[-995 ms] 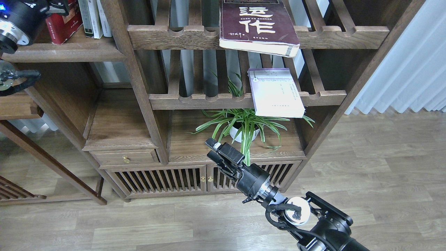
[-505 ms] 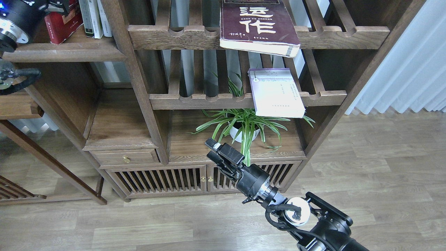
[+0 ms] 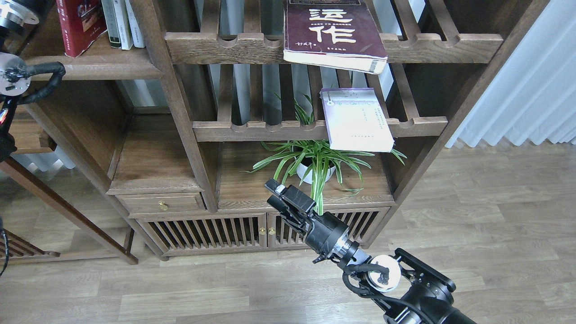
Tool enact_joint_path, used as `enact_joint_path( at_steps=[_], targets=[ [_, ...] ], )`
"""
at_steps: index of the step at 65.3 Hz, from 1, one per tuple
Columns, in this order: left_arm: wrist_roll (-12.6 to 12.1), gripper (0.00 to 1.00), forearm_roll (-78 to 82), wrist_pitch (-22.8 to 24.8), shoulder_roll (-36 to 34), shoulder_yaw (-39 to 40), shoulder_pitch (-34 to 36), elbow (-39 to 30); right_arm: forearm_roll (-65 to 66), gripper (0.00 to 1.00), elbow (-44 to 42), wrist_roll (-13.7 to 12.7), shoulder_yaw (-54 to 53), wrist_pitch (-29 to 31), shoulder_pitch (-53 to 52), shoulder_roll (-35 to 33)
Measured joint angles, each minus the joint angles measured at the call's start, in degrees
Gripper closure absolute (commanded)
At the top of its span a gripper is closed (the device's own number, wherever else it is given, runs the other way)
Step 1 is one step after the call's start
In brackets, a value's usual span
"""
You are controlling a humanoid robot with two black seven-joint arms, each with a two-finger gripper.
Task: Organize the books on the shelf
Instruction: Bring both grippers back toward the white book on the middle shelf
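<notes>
Black and jointed, my right arm rises from the lower right of the frame, and its gripper [image 3: 275, 192] sits near the centre, in front of the slatted cabinet doors [image 3: 234, 231]; its fingers are spread apart, holding nothing. Just behind it, a spiky green plant in a white pot [image 3: 315, 164] stands on the low wooden ledge. Above the plant, the pale lavender-white paperback [image 3: 357, 119] lies flat on the lower slatted rack [image 3: 270, 130], its near end jutting over the scalloped rail. Higher, at top centre, the thick maroon paperback with big white Chinese characters [image 3: 333, 31] lies flat on the upper slatted rack [image 3: 216, 47], also overhanging. At upper left, the red paperback with a photo collage [image 3: 81, 24] stands on the solid dark-brown plank shelf [image 3: 94, 67], beside thin white- and grey-spined books [image 3: 121, 22]. My left arm shows only at the left edge; its gripper is out of frame.
</notes>
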State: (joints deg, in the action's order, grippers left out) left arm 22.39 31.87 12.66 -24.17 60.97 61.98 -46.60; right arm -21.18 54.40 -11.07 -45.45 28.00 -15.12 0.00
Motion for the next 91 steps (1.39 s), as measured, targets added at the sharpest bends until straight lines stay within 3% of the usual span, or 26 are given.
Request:
enact_joint_path(
  at_steps=[6, 21, 35, 42, 56, 66, 82, 91],
  targets=[
    [0.1, 0.44, -3.8, 1.2, -0.1, 1.1, -1.5, -3.2, 0.0, 0.14, 0.1, 0.0, -0.3, 0.0, 0.0, 0.0],
    [-0.5, 0.4, -8.7, 2.0, 0.2, 9.4, -14.0, -16.5, -0.1, 0.12, 0.7, 0.6, -0.6, 0.0, -0.1, 0.0],
    [-0.2, 0.4, -16.2, 4.4, 1.0, 13.4, -23.4, -25.0, -0.3, 0.13, 3.0, 6.8, -1.0, 0.0, -0.2, 0.0],
    [-0.2, 0.39, -19.8, 7.8, 1.2, 14.2, -27.8, -27.6, -0.3, 0.13, 4.4, 8.1, -1.0, 0.0, -0.3, 0.0],
    [-0.6, 0.36, -21.0, 15.1, 3.3, 14.4, -35.4, -29.3, -0.2, 0.13, 4.4, 8.5, -2.1, 0.0, -0.2, 0.0],
    [-1.4, 0.29, -21.0, 15.3, 6.9, 14.1, -38.0, -29.4, -0.3, 0.13, 4.0, 9.0, -4.1, 0.0, 0.4, 0.0],
    [-4.7, 0.18, -21.0, 15.3, 12.8, 13.8, -40.4, -29.4, -0.7, 0.13, 3.9, 14.8, -10.0, 0.0, 0.4, 0.0],
    [-6.2, 0.11, -21.0, 15.3, 14.7, 13.4, -41.7, -29.3, -0.8, 0.13, 3.7, 15.7, -12.1, -1.0, 0.1, 0.0]
  ],
)
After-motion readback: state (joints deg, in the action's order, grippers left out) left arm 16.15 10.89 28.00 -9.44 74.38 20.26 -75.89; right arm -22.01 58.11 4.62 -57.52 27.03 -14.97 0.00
